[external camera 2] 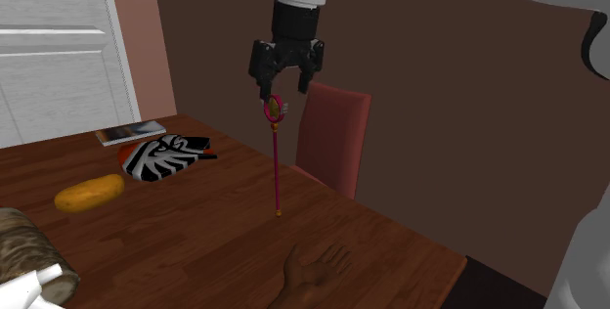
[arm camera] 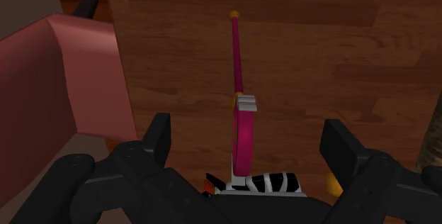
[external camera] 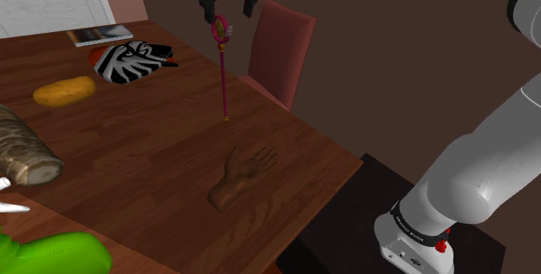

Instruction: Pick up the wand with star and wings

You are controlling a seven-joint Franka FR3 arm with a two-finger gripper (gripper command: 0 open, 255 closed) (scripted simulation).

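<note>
The wand is a thin magenta rod with a ring-shaped head and a small gold tip. It stands nearly upright over the wooden table, head up, directly under my gripper. In the second exterior view the wand reaches from the gripper down to the tabletop; whether its tip rests there I cannot tell. In the wrist view the wand sits midway between the fingers of the gripper. The fingers stand wide apart and neither touches the wand. The gripper is open.
A pink chair stands at the table's far edge behind the wand. On the table lie a zebra-striped mask, an orange-yellow lump, a book, a brown hand model, a log-like roll and a green object.
</note>
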